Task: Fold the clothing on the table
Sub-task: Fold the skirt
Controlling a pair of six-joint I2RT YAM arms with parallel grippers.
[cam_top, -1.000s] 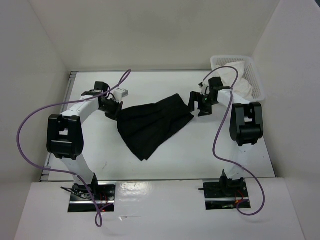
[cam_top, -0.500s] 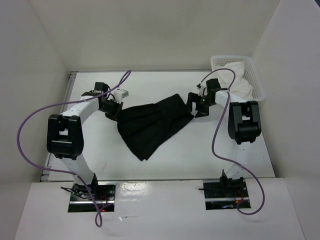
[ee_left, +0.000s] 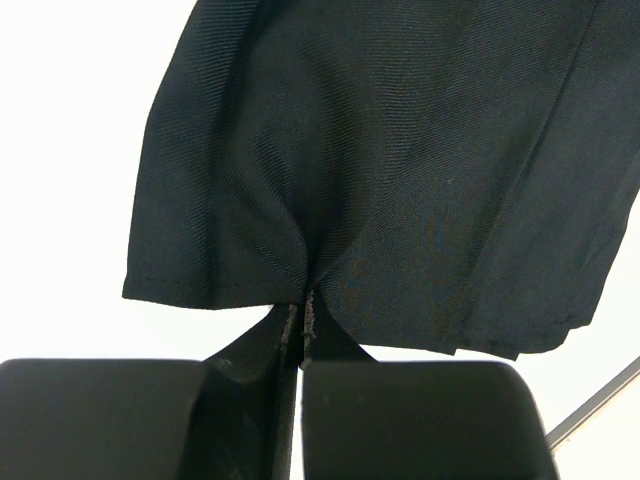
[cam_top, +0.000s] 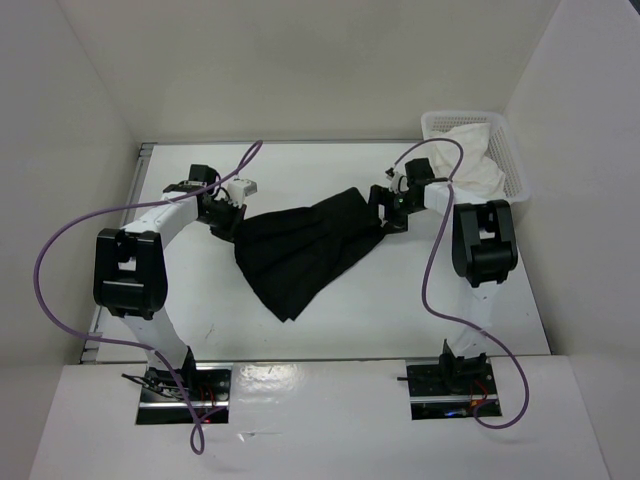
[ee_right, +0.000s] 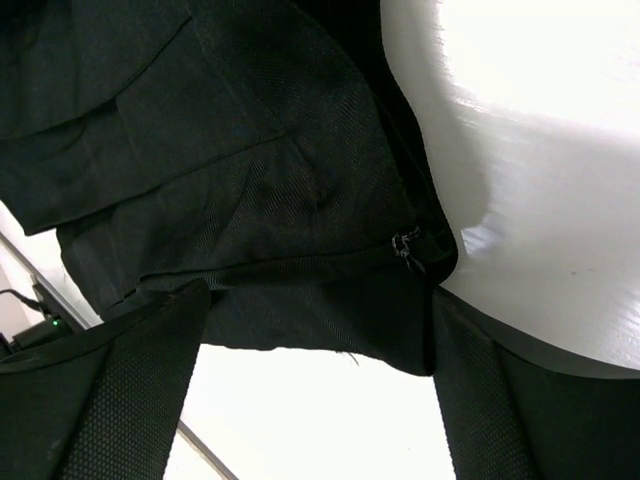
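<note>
You've got the left gripper [cam_top: 232, 218] clamped on the black garment [cam_top: 300, 250] by its left hem at frame centre, right gripper [cam_top: 380, 214] spread wide astride its upper-right corner, open table [cam_top: 450, 310] at lower right, basket [cam_top: 516, 160] at upper right.

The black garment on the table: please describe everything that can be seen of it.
The black garment is a woven, matte cloth with a fine twill look, stitched hems and layered folds. It lies crumpled and partly spread across the middle of the white table, running diagonally. The left fingers are shut on its left hemmed edge, puckering the cloth. The right fingers stand open around its right corner, where a small metal piece shows.
</note>
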